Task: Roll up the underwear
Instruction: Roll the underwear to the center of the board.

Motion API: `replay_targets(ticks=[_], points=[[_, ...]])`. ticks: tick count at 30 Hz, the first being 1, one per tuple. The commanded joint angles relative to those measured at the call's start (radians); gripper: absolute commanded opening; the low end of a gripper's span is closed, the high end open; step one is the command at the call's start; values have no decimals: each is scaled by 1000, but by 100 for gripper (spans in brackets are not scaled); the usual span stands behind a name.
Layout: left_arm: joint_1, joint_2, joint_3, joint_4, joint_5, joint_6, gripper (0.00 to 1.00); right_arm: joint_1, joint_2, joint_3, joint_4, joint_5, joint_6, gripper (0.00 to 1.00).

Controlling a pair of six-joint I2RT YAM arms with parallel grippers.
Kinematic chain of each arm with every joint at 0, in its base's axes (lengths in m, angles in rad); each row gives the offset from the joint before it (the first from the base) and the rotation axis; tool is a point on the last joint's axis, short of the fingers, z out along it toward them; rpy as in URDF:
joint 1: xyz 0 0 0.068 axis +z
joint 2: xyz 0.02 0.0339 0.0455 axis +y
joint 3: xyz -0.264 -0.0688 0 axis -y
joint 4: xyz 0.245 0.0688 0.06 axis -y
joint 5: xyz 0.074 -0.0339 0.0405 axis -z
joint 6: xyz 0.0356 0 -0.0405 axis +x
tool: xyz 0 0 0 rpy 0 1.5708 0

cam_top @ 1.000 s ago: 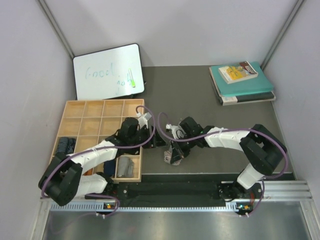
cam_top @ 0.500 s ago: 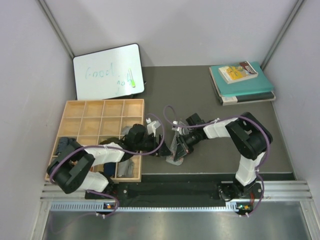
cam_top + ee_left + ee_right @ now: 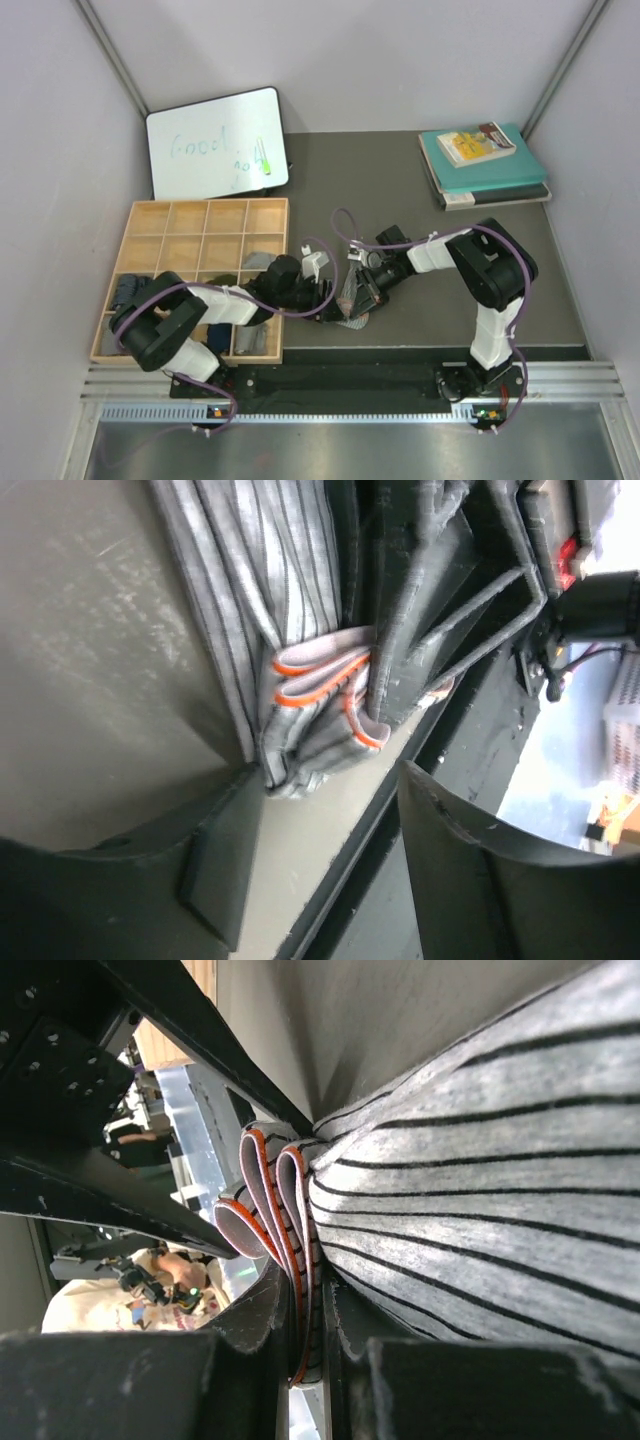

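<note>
Just ahead of open left gripper (image 3: 325, 825), striped underwear (image 3: 310, 735), right gripper (image 3: 300, 1330) clamped on it

Robotics lab test cell. Plain pale partition walls (image 3: 60, 120) box in dark grey table (image 3: 400, 180). Left arm (image 3: 215, 300) and right arm (image 3: 440, 255) bolted by aluminium rail (image 3: 560, 380) at near edge. Props laid out: handwritten whiteboard (image 3: 215, 140), wooden compartment tray (image 3: 205, 203), stacked teal books (image 3: 495, 170).

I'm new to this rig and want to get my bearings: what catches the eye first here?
Striped grey underwear with orange trim lies near the table's front edge. The right gripper pinches its folds, and the left gripper stands open close by. A scribbled whiteboard sits back left, teal books back right.
</note>
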Motion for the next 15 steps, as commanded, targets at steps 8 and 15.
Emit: replay_targets(ticks=[8, 15], points=[[-19, 91, 41, 52, -156, 45, 50, -17, 14, 38, -3, -11, -49, 1], [-34, 126, 58, 20, -179, 48, 30, -24, -35, 59, -41, 4, -46, 36]])
